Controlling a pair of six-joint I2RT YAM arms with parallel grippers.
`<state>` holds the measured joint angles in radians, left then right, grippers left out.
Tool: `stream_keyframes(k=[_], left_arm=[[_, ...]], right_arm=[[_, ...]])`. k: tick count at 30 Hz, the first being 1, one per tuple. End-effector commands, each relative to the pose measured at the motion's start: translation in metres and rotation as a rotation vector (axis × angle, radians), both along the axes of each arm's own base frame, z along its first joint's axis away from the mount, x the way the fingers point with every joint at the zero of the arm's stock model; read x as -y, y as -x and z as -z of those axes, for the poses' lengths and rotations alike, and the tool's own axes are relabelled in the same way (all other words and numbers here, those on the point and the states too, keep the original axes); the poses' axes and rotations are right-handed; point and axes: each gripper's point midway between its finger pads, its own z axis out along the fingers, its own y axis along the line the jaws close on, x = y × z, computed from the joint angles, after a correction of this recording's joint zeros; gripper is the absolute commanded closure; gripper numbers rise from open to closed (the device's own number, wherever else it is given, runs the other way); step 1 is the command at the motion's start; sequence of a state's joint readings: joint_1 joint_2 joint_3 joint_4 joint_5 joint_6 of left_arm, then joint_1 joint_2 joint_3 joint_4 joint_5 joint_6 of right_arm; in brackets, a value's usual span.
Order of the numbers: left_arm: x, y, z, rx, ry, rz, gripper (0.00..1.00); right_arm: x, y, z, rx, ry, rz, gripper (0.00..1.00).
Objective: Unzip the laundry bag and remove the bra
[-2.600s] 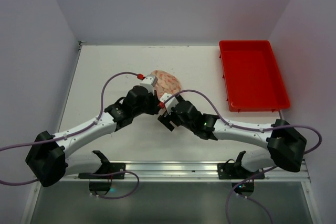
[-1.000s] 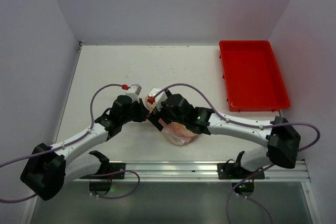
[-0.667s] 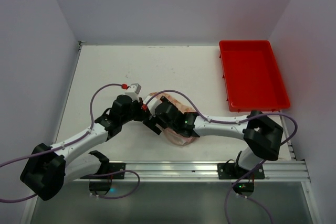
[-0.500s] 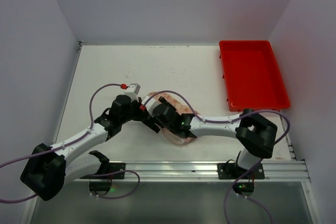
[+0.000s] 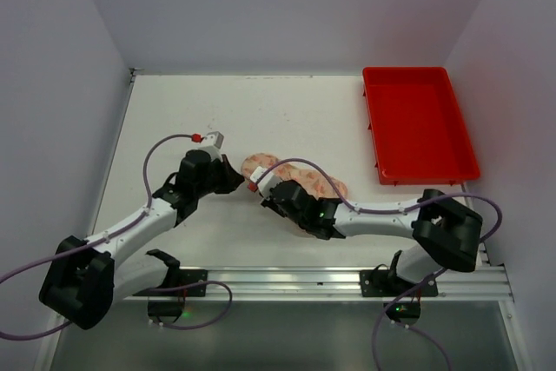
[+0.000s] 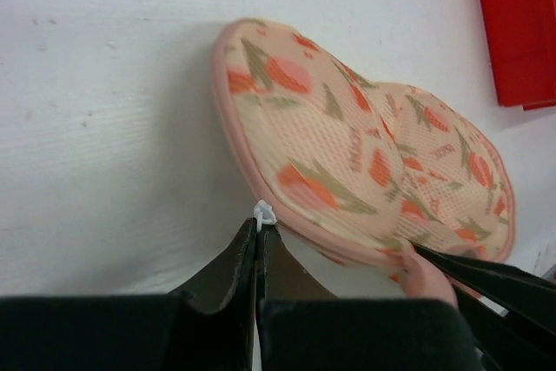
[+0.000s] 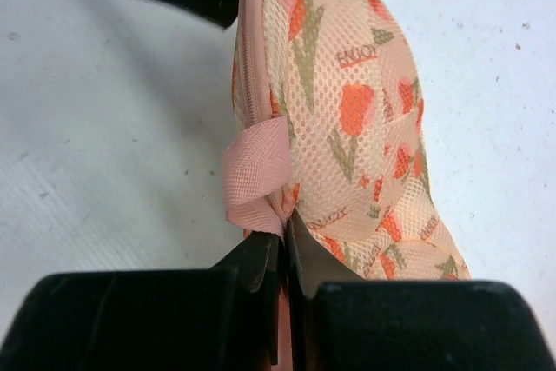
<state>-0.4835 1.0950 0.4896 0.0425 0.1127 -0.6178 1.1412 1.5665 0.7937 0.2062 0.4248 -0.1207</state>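
**Both tools pinching at the bag's left end**

I'm watching the laundry bag point(image 5: 304, 182) lying on the desk point(image 5: 217, 119), toward the front edge, approx. mid-width, between the two arms. Its long side is running left to right in the top cam, w/ the floral mesh face showing. The red tray point(image 5: 420, 123) is sitting well apart from it, at the right rear of the desk.

Left tool point(image 6: 259, 236): the fingers are pressing together and pinching the small white zip pull point(image 6: 263, 213) at the bag's pink-piped edge. In the left wrist cam the pull is poking out just past the fingertips, right against the seam.

Right tool point(image 7: 283, 245): the fingers are pressing together too, clamping the base of a pink fabric loop point(image 7: 255, 173) on the bag's seam. In the right wrist cam the loop is folding over to the left of the fingertips. The peach mesh is rising directly beyond them, w/ an "ENJOY" print showing.

Both tools are working close together at the same end of the bag, the left end in the top cam. In the right wrist cam the left tool's dark body is showing at the top-left corner, just beside the bag's edge. In the top cam the right arm is reaching in along the near side of the bag, and its wrist is overlapping the bag's near edge.

I can't tell from these views how far the zip is open.
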Motion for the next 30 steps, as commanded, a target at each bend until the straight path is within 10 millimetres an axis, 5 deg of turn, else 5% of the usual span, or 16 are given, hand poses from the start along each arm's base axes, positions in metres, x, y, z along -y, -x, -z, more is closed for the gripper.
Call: stream_keyframes(k=[1,5,10,14,15,17,18,22,30], left_arm=[[-0.024,-0.039,-0.027,0.080,0.019,-0.117,1.00],[-0.036,-0.063,-0.027,0.112,-0.019,-0.158,1.00],[-0.024,-0.080,0.005,0.058,-0.020,-0.087,1.00],[-0.007,-0.056,0.014,0.043,0.061,0.010,1.00],[-0.006,-0.050,0.014,0.045,0.064,0.013,1.00],[-0.010,-0.034,0.026,0.021,0.070,0.005,1.00],[-0.008,-0.029,0.021,0.035,0.082,0.011,1.00],[-0.005,-0.005,0.030,0.020,0.104,0.023,1.00],[0.015,0.009,0.018,0.028,0.132,0.054,1.00]], right_arm=[[0.023,0.013,-0.007,-0.019,0.008,-0.027,1.00],[0.033,0.032,-0.015,-0.061,-0.029,-0.078,1.00],[0.041,0.034,-0.027,-0.057,-0.073,-0.047,1.00],[0.040,0.031,-0.016,-0.079,-0.034,-0.026,0.98],[0.039,0.032,-0.013,-0.089,-0.024,-0.028,0.75],[0.035,0.032,-0.007,-0.117,-0.018,-0.020,0.60],[0.032,0.035,-0.006,-0.133,-0.022,-0.031,0.40],[0.012,0.030,-0.030,-0.120,-0.081,-0.028,0.07],[-0.036,0.019,-0.049,-0.016,-0.088,-0.050,0.01]])
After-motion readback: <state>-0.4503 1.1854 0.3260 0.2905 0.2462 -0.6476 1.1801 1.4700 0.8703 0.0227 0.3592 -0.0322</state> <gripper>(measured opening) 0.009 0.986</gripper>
